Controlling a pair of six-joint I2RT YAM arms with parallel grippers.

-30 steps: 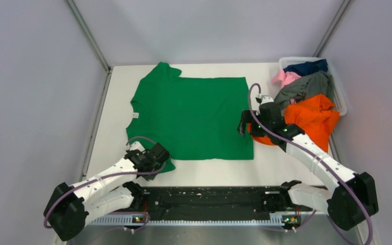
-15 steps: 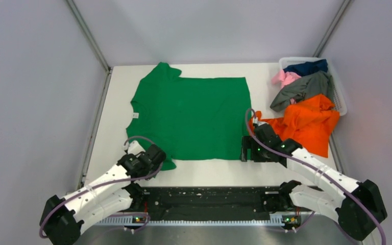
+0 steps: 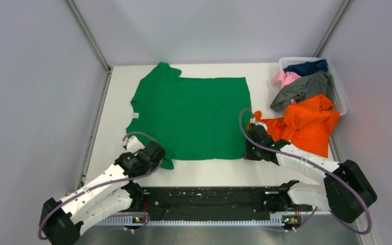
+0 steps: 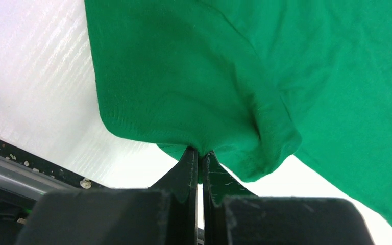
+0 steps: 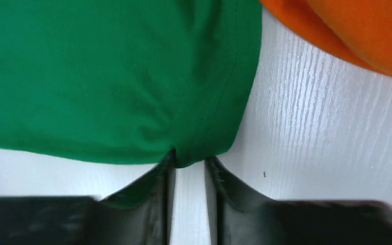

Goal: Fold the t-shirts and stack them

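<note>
Left pincer [image 4: 198, 154] clenched on near sleeve edge of bright green cloth t-shirt [image 3: 194, 115]. Right pincer [image 5: 189, 163]: jaws apart, straddling shirt's near hem corner.

Looked like robotics lab test cell. White table [image 3: 113, 97] stood boxed in by plain pale panels [image 3: 30, 102] on metal corner posts [image 3: 91, 38]. Left arm [image 3: 99, 181] and right arm [image 3: 306, 162] were bolted to black rail [image 3: 209, 201] at near edge. Staged props: green t-shirt [image 3: 194, 117] lay spread flat, other t-shirts [image 3: 303, 87] heaped in white plastic basket [image 3: 298, 58].
</note>
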